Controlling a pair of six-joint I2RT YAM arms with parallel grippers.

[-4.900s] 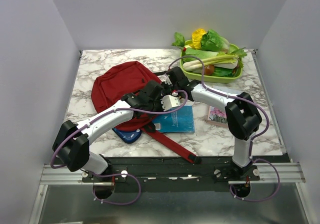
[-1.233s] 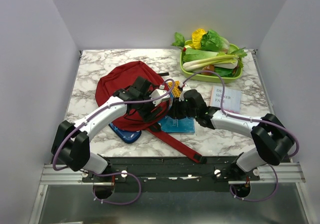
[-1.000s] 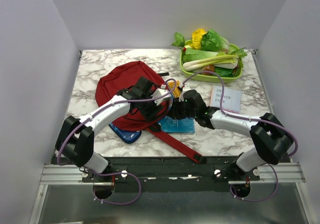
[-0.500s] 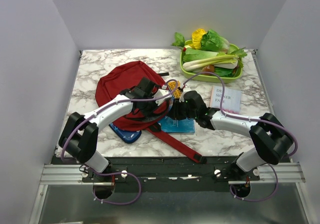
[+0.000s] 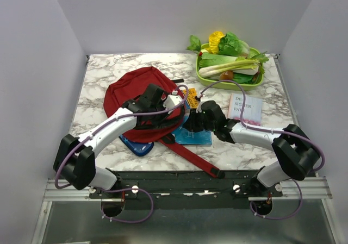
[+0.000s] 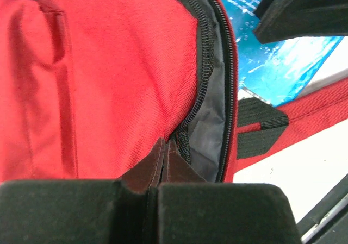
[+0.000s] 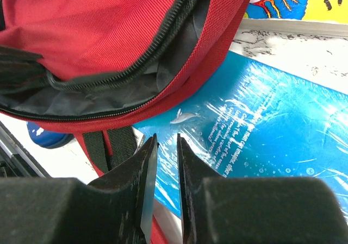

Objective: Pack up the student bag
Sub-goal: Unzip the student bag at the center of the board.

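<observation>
On the left half of the marble bench (image 5: 109, 64), about midway between the far and near edges, the student bag (image 5: 130, 89) lies flat with its mouth turned toward the bench's middle. Its zip (image 6: 204, 64) is undone, and grey lining (image 6: 209, 124) shows in the gap. The left gripper (image 6: 165, 143) has its fingers pressed tight together at the lip of that opening. The zip line runs right down to the tips, so it appears to pinch the bag's edge and hold the flap up.

The right gripper (image 7: 164, 141) hangs just beside the mouth, above the spot where the bag's lower rim overlaps a blue book (image 5: 201, 135). Its fingers stand almost together, with a slim gap and nothing between them.

The blue book lies flat near the middle of the bench, closer to the near edge, with one corner tucked under the bag. A yellow book (image 7: 293, 2) sits just beyond it, toward the far edge. A long red strap (image 5: 187, 156) with a black end trails from the bag to the near edge. A blue pencil case (image 5: 136, 146) peeks out from under the bag on its near side.

In the far right corner a green tray (image 5: 209, 82) holds vegetables (image 5: 228, 64). A white booklet (image 5: 246, 107) lies near the right edge, on the near side of the tray and well apart from the bag.
</observation>
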